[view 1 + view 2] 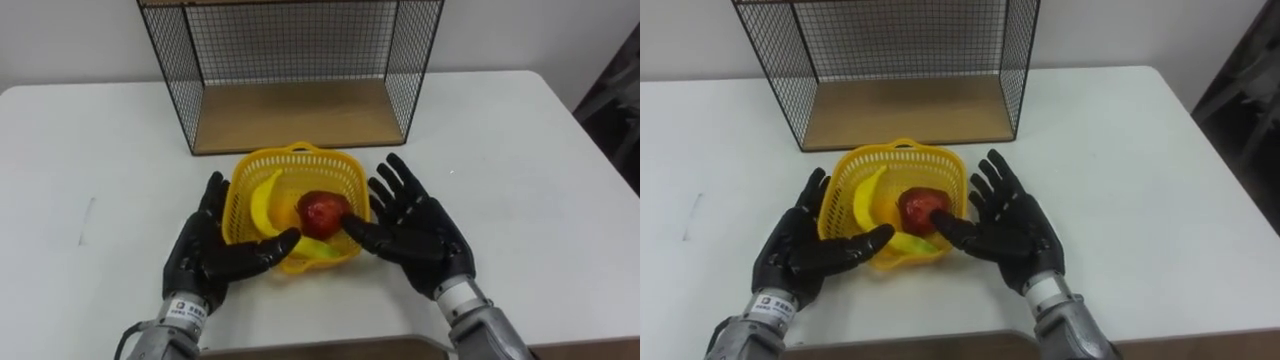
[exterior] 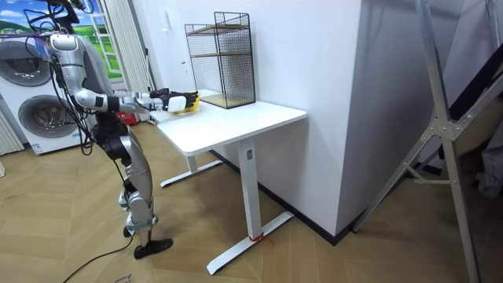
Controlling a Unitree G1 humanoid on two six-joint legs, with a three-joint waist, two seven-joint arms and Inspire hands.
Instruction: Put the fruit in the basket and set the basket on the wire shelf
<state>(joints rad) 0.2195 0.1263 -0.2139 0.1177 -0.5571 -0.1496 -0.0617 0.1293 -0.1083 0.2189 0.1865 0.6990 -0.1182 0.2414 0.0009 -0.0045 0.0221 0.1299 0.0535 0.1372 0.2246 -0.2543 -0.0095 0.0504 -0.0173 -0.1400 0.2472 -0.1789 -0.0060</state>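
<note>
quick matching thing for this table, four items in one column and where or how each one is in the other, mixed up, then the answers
Column one
1 apple
2 banana
3 wire shelf
4 left hand

Column two
a open, at the left side of the basket
b red, inside the basket
c at the back of the table, behind the basket
d yellow, curved along the basket's left wall

Pairs: 1-b, 2-d, 3-c, 4-a
</note>
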